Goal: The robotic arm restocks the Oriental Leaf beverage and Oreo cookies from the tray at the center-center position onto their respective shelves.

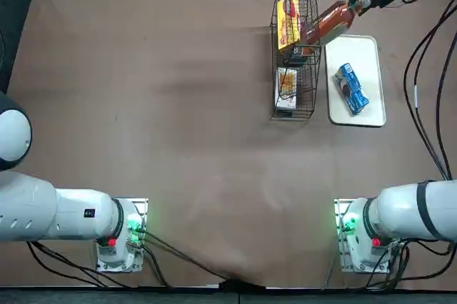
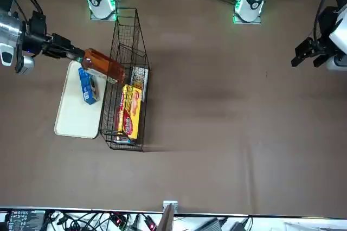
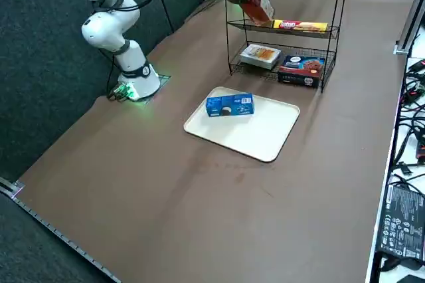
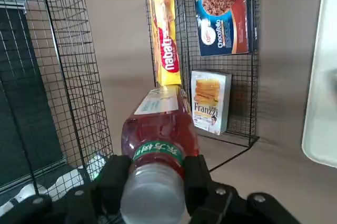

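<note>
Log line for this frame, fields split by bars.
tool: gripping bottle by cap end | bottle: at rack, base inside | Oreos: on tray

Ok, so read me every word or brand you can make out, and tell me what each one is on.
"nabati": yellow box.
"Chokofelo": dark red and blue box.
"Franzi", cut short: small white box.
Bottle, Oreo packet, black device: print too small or blurred.

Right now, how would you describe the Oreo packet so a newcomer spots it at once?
Beside the tall black wire rack lies a cream-white rectangular tray. On it rests a small blue printed packet. Nothing else lies on that tray, and the rack's boxes aren't mostly light blue.
</note>
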You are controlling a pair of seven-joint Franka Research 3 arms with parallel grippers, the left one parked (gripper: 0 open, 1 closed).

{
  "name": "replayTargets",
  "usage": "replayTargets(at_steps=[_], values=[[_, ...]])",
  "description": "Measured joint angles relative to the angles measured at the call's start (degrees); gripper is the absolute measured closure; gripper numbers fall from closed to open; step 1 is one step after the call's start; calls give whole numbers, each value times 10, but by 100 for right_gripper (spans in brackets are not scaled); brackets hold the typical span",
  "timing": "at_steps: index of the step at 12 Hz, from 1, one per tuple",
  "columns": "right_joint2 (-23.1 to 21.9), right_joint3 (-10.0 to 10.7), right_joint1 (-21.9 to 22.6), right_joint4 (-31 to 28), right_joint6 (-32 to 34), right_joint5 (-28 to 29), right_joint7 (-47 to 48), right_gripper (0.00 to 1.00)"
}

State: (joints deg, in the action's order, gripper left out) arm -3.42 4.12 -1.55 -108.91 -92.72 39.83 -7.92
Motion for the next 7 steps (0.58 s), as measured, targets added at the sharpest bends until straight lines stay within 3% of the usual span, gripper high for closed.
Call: replayTargets(at_steps=[7], values=[[4,-1,5,-10,0,37,48,42]])
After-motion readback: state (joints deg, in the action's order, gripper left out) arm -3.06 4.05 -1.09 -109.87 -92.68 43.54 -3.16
